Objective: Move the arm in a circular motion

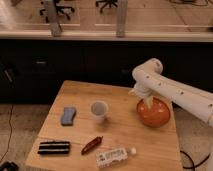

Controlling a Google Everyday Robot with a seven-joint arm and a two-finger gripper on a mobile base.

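Note:
The white arm (172,90) of thick tubular segments comes in from the right edge. Its rounded elbow joint (150,70) stands above the right side of the wooden table (120,135), and small dark dots run along it. The gripper (145,103) hangs down from the elbow, right over the left part of an orange bowl (156,114).
On the table are a white cup (99,111), a blue sponge (69,115), a dark bar (54,147), a reddish-brown packet (92,145) and a plastic bottle lying on its side (115,156). A dark counter (75,55) runs behind the table.

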